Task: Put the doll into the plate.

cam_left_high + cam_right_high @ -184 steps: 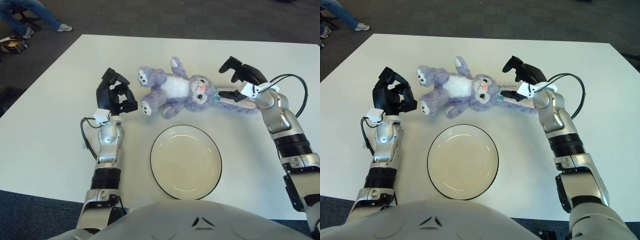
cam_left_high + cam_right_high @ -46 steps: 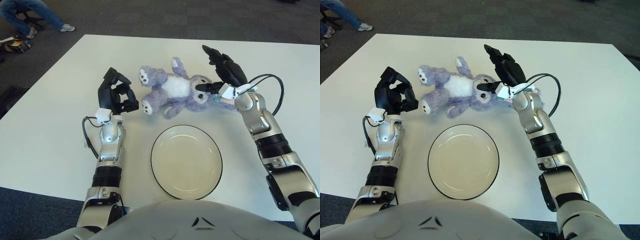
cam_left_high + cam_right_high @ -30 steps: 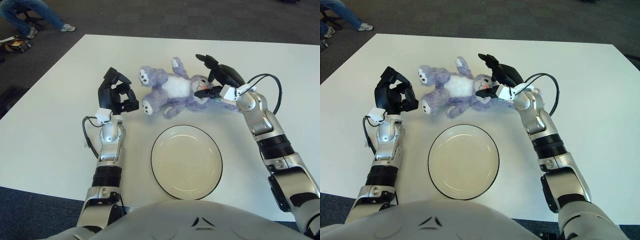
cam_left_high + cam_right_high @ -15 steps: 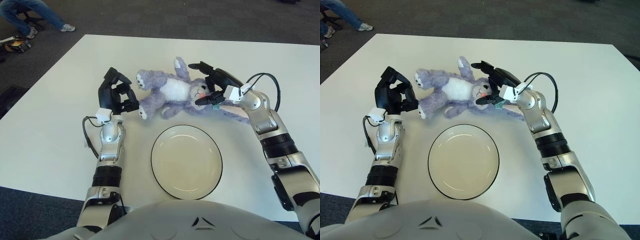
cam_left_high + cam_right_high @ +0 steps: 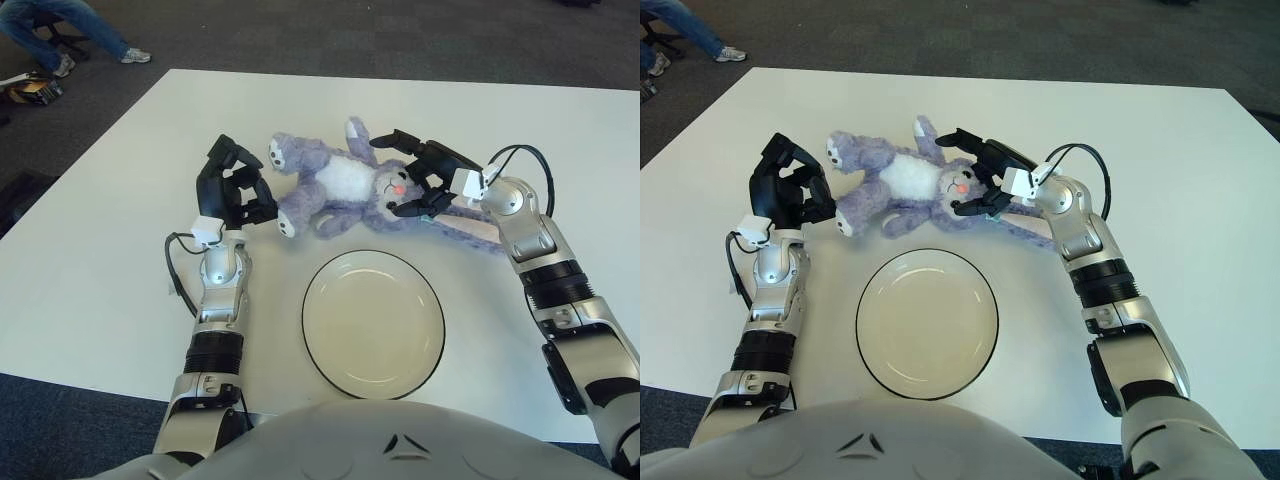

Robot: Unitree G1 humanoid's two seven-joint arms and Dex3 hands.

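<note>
**Right hand closes on the doll's head**

Since a second ago the right hand (image 5: 425,180) has wrapped around the doll's head, and the doll has shifted only slightly toward the robot's left, one foot still just beside the left hand.

Largest first: the white tabletop (image 5: 90,250) carries everything. On it, nearest the robot, sits the plate (image 5: 373,322), round, pale, dark-rimmed and bare. Beyond its far rim lies the doll (image 5: 335,185), a purple plush with a white belly, on its back and not touching the plate. The right hand's fingers curl over and under the head, gripping it. The left hand (image 5: 233,190) is curled, holding nothing.

The doll looks light, soft and floppy. I judge a head hold will let the body and legs dangle and swing, so the trailing limbs may drape over the plate's rim. A hold at the torso would carry it flatter.

Most of the doll's face shows between the fingers, but how firmly they bite cannot be told.
</note>
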